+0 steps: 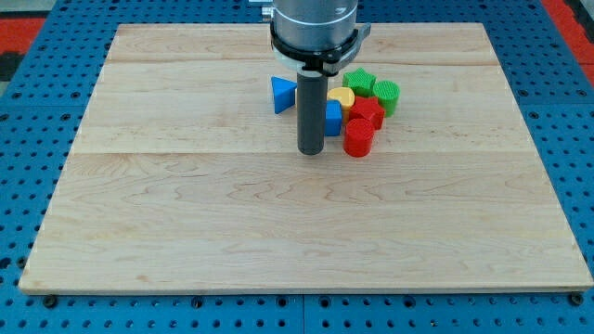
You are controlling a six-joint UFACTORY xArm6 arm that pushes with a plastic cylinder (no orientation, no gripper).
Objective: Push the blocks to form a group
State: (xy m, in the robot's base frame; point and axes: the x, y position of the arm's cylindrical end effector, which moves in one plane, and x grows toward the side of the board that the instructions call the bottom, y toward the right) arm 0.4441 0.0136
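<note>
My tip (pixel 310 151) rests on the wooden board (pixel 278 223), just left of a cluster of blocks. A blue triangle block (pixel 282 94) sits apart at the upper left of the rod. A blue block (pixel 332 118) is partly hidden behind the rod. A red cylinder (pixel 359 137) stands right of the tip. Above it are a red block (pixel 368 112), a yellow block (pixel 341 96), a green star-like block (pixel 359 82) and a green cylinder (pixel 387 95), all touching or nearly so.
The board lies on a blue pegboard table (pixel 37 83). The arm's grey housing (pixel 314 28) hangs over the board's top edge, above the blocks.
</note>
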